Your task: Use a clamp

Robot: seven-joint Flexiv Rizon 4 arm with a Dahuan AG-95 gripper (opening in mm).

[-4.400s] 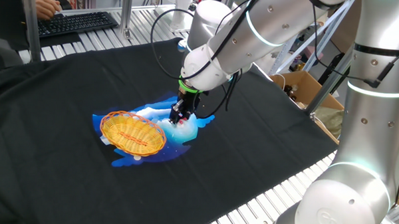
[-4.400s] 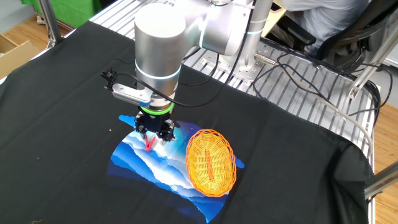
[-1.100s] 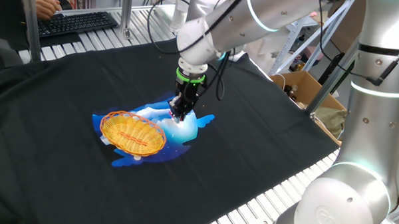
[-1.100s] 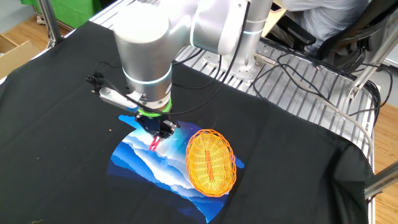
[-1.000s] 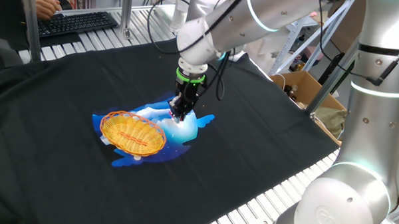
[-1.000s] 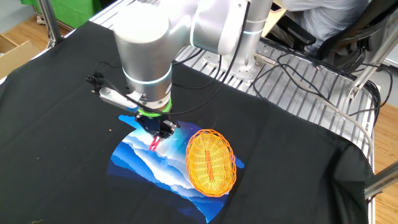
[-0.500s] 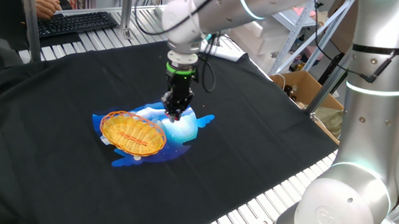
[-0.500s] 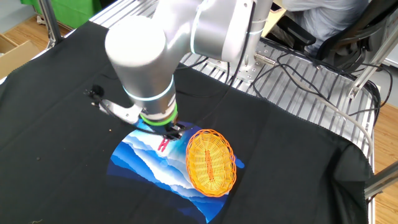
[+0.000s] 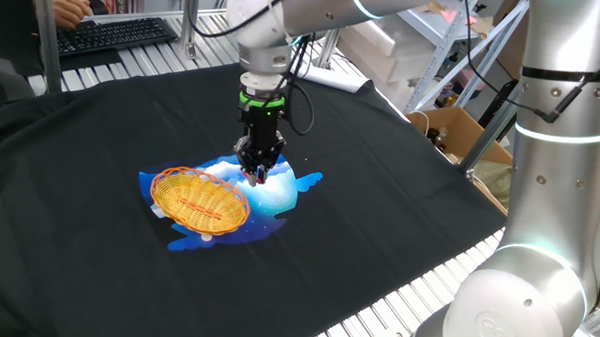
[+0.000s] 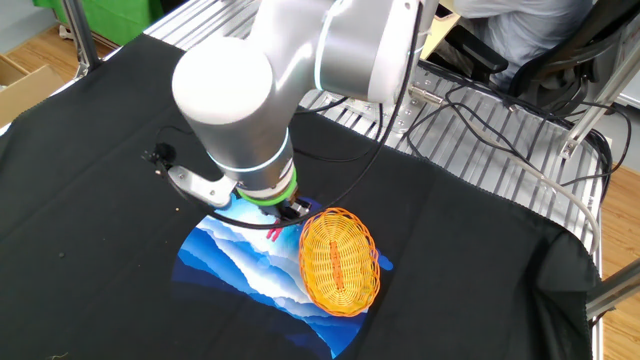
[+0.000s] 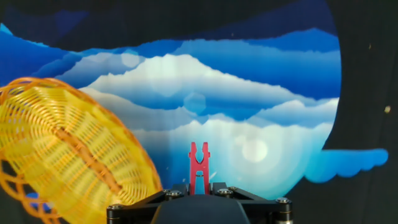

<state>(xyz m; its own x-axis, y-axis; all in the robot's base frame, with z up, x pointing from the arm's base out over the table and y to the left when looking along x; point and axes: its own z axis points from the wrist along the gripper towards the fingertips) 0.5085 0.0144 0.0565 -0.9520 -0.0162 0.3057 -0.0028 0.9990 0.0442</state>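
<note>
My gripper is shut on the clamp, a small pink-red clip that sticks out forward between the fingers. In the hand view it hangs above the blue and white printed cloth, just right of the orange woven basket. In one fixed view the gripper hovers over the cloth beside the basket's far right rim. In the other fixed view the clamp shows as a red tip under the wrist, left of the basket.
A black sheet covers the table. A keyboard and a person's hand lie at the far left. A cardboard box stands off the right edge. Cables run over the metal slats.
The arm has swung and turned at the wrist, carrying the clamp from over the cloth's middle toward the basket's rim. The clamp stays held.
</note>
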